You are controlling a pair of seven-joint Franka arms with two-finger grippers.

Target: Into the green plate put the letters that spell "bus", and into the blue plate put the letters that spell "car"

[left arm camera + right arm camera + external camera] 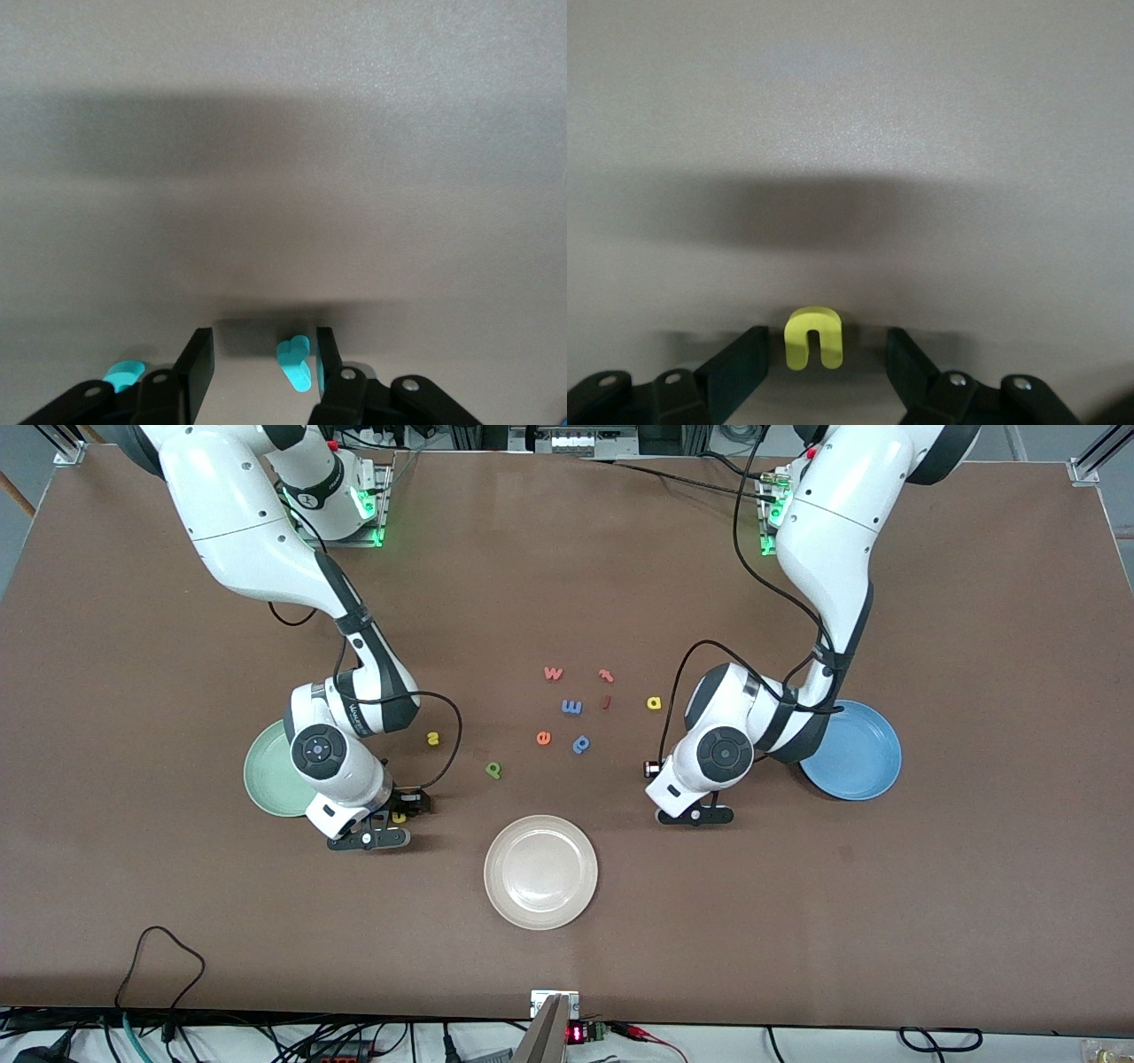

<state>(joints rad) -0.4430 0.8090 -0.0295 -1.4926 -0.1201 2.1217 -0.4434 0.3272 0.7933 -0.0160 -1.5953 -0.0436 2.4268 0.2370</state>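
Observation:
My right gripper (392, 824) (824, 347) is down at the table beside the green plate (266, 775), open, with the yellow u (400, 816) (813, 337) lying untouched between its fingers. My left gripper (695, 813) (264, 343) is low over the table near the blue plate (858, 755), open. A teal letter (295, 362) lies between its fingers, close against one of them. A second teal letter (124, 374) lies just outside the other finger. The yellow s (433, 738), green b (493, 770) and yellow a (654, 703) lie loose mid-table.
A cream-white plate (540, 872) sits nearer the front camera, between the arms. Spare letters lie mid-table: red w (554, 673), small red r (606, 676), blue m (572, 707), orange e (543, 737), blue p (581, 744).

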